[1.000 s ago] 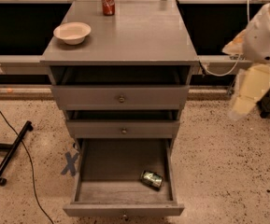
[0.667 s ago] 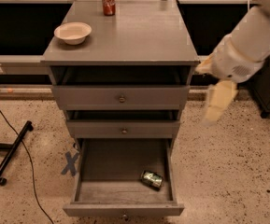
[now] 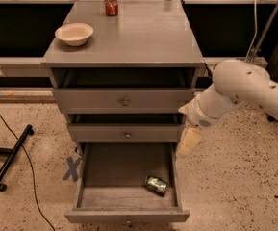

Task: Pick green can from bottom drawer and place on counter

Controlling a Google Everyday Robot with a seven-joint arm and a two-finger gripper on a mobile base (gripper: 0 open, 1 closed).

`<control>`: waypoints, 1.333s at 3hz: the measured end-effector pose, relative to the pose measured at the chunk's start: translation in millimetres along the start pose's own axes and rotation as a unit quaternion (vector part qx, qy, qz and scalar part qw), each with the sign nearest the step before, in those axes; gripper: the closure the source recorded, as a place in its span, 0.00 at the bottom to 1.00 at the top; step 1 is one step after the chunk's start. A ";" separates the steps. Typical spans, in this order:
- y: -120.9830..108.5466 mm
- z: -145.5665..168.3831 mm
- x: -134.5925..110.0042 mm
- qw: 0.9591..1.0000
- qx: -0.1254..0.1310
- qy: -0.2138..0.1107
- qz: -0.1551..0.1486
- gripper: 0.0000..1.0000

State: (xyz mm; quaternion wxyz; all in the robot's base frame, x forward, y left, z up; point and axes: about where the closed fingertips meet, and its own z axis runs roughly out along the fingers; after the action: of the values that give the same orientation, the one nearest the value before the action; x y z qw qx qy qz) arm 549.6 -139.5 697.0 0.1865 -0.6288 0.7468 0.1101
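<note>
Gripper point(image 3: 189, 141) hangs just outside the right wall of the open bottom drawer point(image 3: 114, 177), at 1 o'clock from the green can point(image 3: 156, 185). Open or closed: open. The can lies on its side on the tray floor in the 4 o'clock corner, near the right wall.

Risks:
- The round, shiny metal can probably rolls or slips if nudged.
- The nearby wall may crowd the grasp.
- The arm could clip the middle drawer point(image 3: 127, 134) on descent.

The drawer is flat, dull grey. The counter point(image 3: 138, 37) is smooth and slightly glossy, with a red cola can point(image 3: 110, 1) at 12 o'clock and a pale bowl point(image 3: 74, 33) at 10.
</note>
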 end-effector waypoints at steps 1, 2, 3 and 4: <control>-19.3 1.2 -8.4 0.999 0.037 -0.016 0.000 0.00; -12.0 13.4 -8.3 1.000 0.001 -0.023 -0.009 0.00; 0.8 98.1 6.2 0.996 -0.060 -0.056 0.022 0.00; 5.3 177.5 16.9 0.991 -0.065 -0.096 0.061 0.00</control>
State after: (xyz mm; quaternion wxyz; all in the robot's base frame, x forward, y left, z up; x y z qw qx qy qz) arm 566.9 -82.9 528.7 0.2091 -0.5791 0.7539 0.2291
